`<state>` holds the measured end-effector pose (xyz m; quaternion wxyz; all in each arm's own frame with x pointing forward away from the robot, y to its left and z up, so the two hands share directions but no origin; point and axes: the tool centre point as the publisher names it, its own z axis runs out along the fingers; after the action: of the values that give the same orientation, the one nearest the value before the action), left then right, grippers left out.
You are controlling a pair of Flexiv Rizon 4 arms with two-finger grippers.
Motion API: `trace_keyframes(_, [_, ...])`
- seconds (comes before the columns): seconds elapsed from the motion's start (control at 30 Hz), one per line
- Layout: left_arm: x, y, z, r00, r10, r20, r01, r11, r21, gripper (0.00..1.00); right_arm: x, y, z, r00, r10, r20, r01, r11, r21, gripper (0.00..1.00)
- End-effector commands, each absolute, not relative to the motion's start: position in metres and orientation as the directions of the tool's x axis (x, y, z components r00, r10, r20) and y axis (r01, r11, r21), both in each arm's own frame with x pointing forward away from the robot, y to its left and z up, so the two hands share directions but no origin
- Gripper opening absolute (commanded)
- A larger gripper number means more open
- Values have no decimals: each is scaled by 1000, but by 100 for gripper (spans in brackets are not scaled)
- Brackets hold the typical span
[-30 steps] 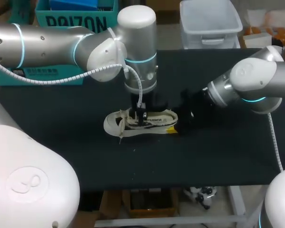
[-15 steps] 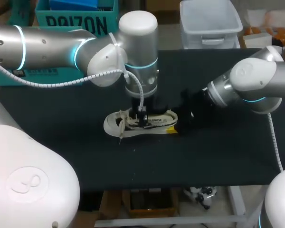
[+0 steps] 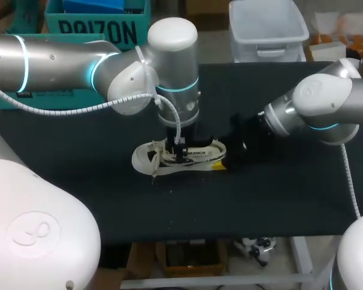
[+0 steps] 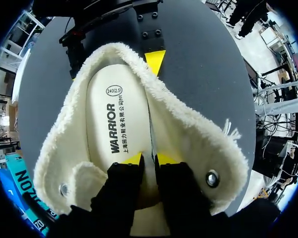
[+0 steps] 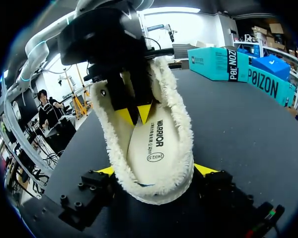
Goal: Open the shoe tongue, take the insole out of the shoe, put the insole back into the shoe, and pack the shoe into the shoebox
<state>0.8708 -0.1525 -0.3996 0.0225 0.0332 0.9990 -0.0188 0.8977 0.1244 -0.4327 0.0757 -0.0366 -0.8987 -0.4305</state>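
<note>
A white fleece-lined shoe [image 3: 178, 157] lies on the black table, toe to the left. Its cream insole [image 4: 114, 124] lies flat inside it. My left gripper [image 4: 150, 159] reaches down into the shoe's opening [image 3: 180, 152], its yellow tips a narrow gap apart and resting on the insole's edge near the tongue end. Nothing is pinched between them. My right gripper [image 5: 156, 170] stands wide at the heel [image 3: 230, 151], with one yellow fingertip [image 5: 206, 170] against each side of the fleece heel.
A teal box [image 3: 97, 27] stands at the back left edge of the table. A clear plastic bin [image 3: 267, 27] is at the back, right of centre. Bare black tabletop [image 3: 187, 205] lies in front of the shoe.
My left gripper has opened slightly in the shoe. The shoe and the right arm have kept their places.
</note>
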Motion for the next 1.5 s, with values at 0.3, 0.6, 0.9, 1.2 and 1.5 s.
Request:
trace_keyframes(0.3, [862,-152,-441,-993,66,-96,67,998,-11,24,899,127,-445,-986,1,168,131,624,770,0])
trace_keyframes(0.6, [886,-154,-457,-994,53,-100,54,998,-10,20,899,127,-445,-986,1,168,131,624,770,0])
trace_keyframes(0.9, [896,-155,-471,-983,96,-155,96,995,9,22,899,127,-445,-986,1,168,131,624,770,0])
trace_keyframes(1.2, [916,-160,-470,-964,104,-245,103,995,13,20,899,127,-445,-986,1,168,131,624,770,0])
trace_keyframes(1.5, [935,-168,-469,-951,100,-293,104,995,1,21,899,127,-445,-986,1,168,131,624,770,0])
